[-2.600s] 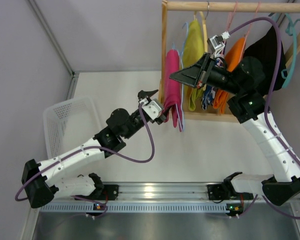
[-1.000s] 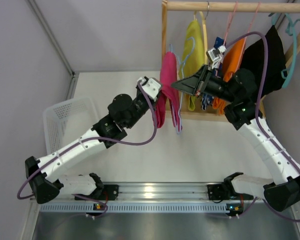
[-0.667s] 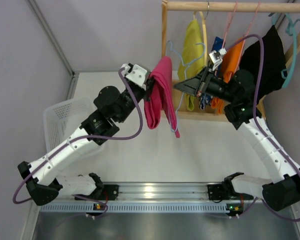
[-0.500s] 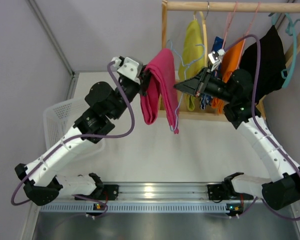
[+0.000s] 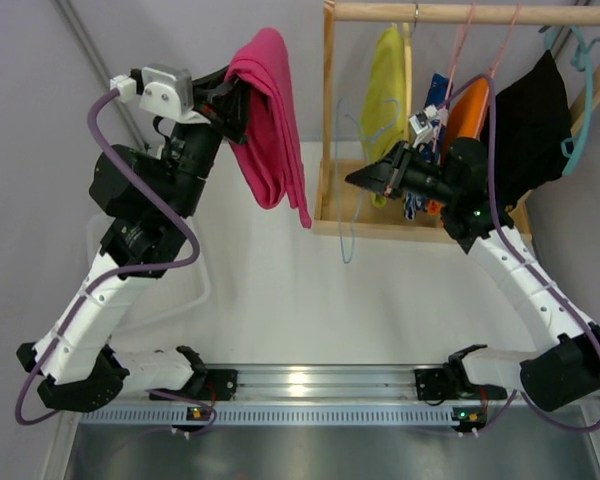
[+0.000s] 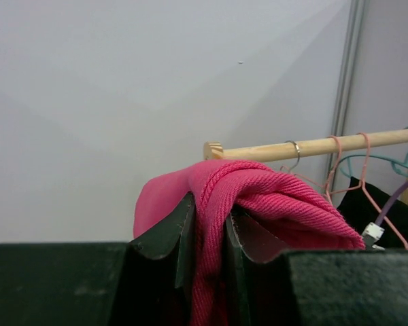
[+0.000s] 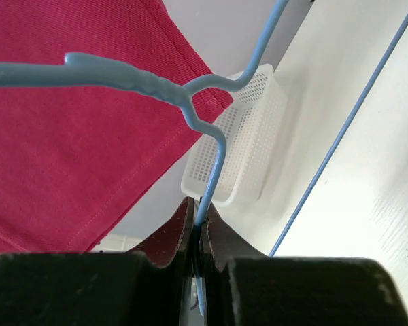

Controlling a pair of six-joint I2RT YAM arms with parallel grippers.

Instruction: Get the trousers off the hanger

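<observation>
Magenta-pink trousers [image 5: 270, 120] hang doubled over the left tool [image 5: 235, 105], high up and to the left of the wooden rack [image 5: 470, 13], apart from it. Judging by how they lie, they are already off their hanger and are held aloft so that the loose legs neither drag nor catch. The white bench [image 5: 310, 300] spreads in front of the rack and away to its left, well below the cloth. Inside the rack, from its top rail, hang the lime trousers [image 5: 385, 85] next to the left post, with an orange garment [image 5: 470, 105] and a black garment [image 5: 525, 110] further right; these look untouched. A white mesh basket [image 7: 238, 136] sits on the bench well to the left of the rack, under the raised left arm, and seems the likely place for the freed pair. The blue hanger [image 7: 115, 70] is bare and hangs just in front of the rack's left post, its thin wire trailing down past the rack's base bar. The right tool [image 5: 358, 180] reaches in from the rack's right side and is clenched on that wire just below the bend of the neck, apparently to steady the hanger while the cloth comes away. In the left wrist view, the left tool's jaws stand only a narrow gap apart and grasp a thick fold of the pink weave, which bulges over both black fingers [image 6: 170, 231].
</observation>
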